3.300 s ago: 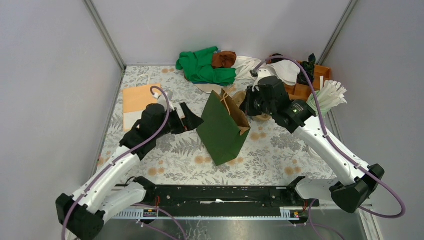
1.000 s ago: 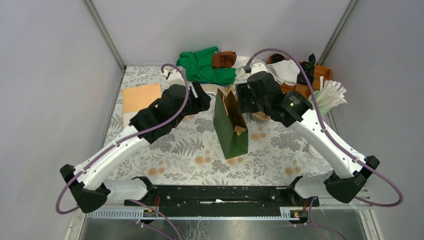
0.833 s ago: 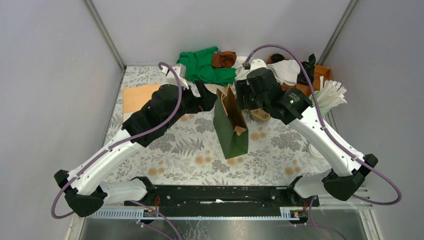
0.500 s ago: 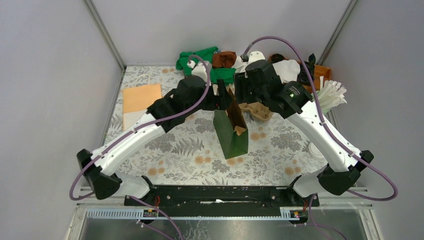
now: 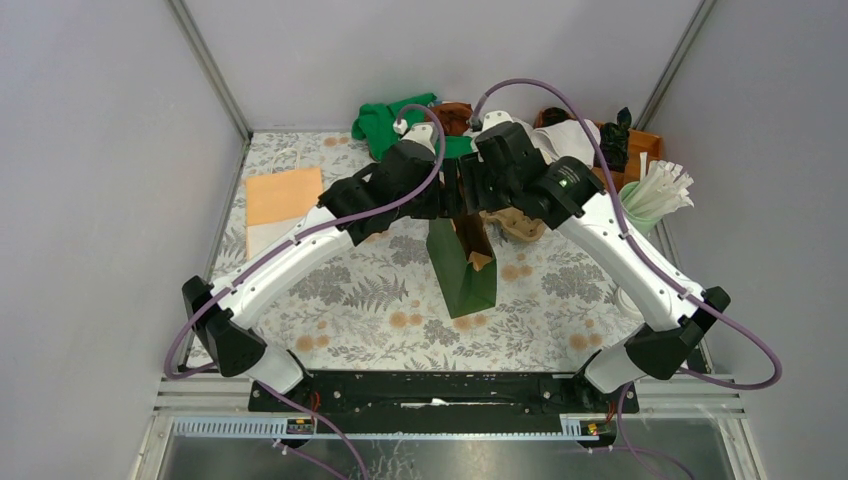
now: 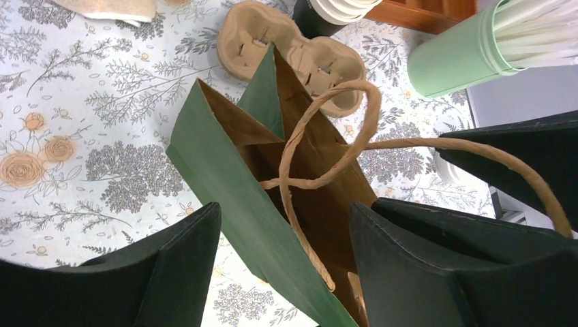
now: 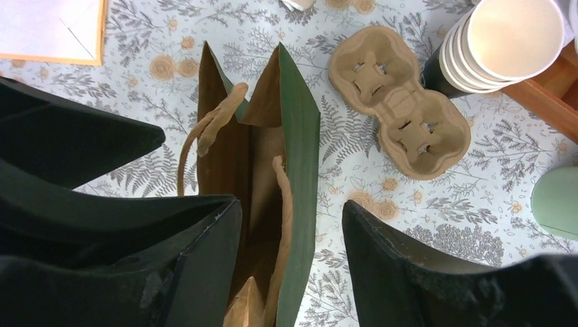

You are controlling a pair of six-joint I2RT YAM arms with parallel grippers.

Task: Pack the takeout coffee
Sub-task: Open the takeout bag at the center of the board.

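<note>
Since a black finger covers most of it, we make out the takeout coffee [image 6: 451,170] only as a white rounded rim in the left wrist view. It sits near the right edge of the table [image 5: 330,300], outside the green paper bag [image 5: 462,265]; we can't tell more. Bag stands upright mid-table, mouth up. Left gripper [image 6: 285,211] and right gripper [image 7: 292,203] both hang over that mouth, jaws spread, nothing pinched, a bag wall between each pair. Brown pulp carrier [image 7: 399,102] lies just behind the bag, cup stack [image 7: 508,41] beside it.
</note>
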